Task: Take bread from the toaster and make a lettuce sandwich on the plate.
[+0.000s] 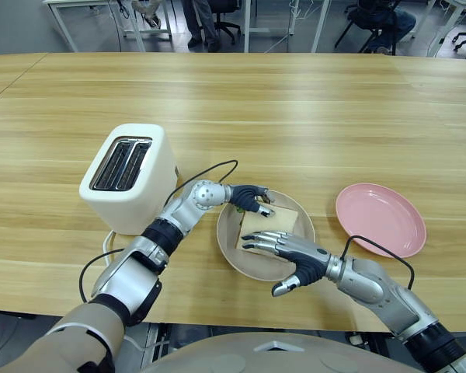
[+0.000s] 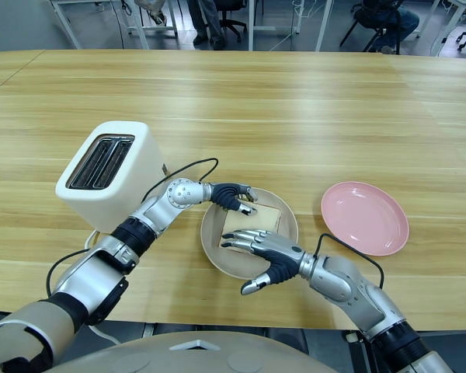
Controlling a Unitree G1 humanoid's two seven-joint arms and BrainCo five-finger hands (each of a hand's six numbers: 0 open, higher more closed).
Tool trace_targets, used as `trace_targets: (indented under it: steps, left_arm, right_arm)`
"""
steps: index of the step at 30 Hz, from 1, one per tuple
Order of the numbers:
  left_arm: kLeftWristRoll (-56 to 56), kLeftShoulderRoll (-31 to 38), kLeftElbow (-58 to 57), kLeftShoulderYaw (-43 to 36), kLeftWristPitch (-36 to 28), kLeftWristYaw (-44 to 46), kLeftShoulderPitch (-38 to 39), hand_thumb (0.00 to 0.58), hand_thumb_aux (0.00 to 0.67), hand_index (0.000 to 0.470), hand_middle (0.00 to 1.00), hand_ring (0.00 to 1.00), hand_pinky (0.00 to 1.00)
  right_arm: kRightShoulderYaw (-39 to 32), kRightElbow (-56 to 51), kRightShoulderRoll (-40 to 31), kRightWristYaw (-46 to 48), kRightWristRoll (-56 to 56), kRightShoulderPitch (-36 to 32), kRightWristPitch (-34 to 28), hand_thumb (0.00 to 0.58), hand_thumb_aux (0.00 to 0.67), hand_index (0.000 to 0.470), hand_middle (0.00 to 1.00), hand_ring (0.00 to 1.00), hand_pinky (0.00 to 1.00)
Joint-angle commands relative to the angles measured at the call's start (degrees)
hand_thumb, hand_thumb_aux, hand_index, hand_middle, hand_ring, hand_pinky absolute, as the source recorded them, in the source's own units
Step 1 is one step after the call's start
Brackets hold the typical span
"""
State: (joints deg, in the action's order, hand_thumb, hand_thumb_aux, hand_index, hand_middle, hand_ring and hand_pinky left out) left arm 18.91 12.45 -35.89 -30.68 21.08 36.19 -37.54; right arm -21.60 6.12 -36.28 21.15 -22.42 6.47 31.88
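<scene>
1. Centre of the left eye view: a bread slice lies flat in the beige plate. The left hand sits at the slice's upper-left corner, fingers curled closed on it, probably to keep it from sliding. The right hand hovers over the lower edge, fingers stretched wide and flat, grasping nothing. It is likely moving in to grasp the slice.
2. Upper left of the right eye view: the toaster stands beside the plate, with no bread rising from its dark slots. At right, a pink plate sits well apart from both hands, apparently not in use.
</scene>
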Motion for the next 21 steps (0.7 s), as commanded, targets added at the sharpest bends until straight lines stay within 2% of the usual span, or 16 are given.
trace_targets:
  steps: [1,9,10,11,16,21]
  left_arm:
    - [3.55,-0.57,-0.01,-0.16,5.1,-5.32,-1.49,0.58,0.67,0.46,1.0,1.0,1.0]
    - [10.05,-0.84,-3.85,-1.08,9.53,-12.94,-3.0,0.58,0.659,0.453,1.0,1.0,1.0]
    - [11.54,-0.75,-4.03,-1.08,9.87,-15.19,-3.51,0.331,0.231,0.159,1.0,1.0,1.0]
    - [13.15,-0.58,-4.06,-0.99,10.41,-17.83,-4.29,0.0,0.0,0.0,1.0,1.0,1.0]
    - [16.65,0.07,-2.81,1.28,12.5,-29.27,-6.85,0.0,0.0,0.0,1.0,1.0,1.0]
    - [18.8,1.1,-2.92,1.45,13.89,-35.3,-8.28,0.0,0.0,0.0,1.0,1.0,1.0]
  right_arm:
    - [-0.94,-2.49,0.56,4.49,0.4,0.42,-6.25,0.0,0.0,0.0,0.0,0.0,0.0]
    - [-0.12,-2.08,2.59,6.99,4.45,-0.69,-11.39,0.0,0.0,0.0,0.0,0.0,0.0]
    - [0.06,-1.99,2.9,7.25,5.08,-0.8,-12.19,0.0,0.0,0.0,0.0,0.0,0.0]
    - [0.35,-1.91,3.34,7.59,6.03,-0.91,-13.37,0.0,0.0,0.0,0.0,0.0,0.0]
    - [2.03,-1.52,5.25,8.66,9.8,-1.44,-18.8,0.0,0.0,0.0,0.0,0.0,0.0]
    - [4.0,-1.04,7.18,9.2,13.45,-2.28,-23.76,0.0,0.0,0.0,0.0,0.0,0.0]
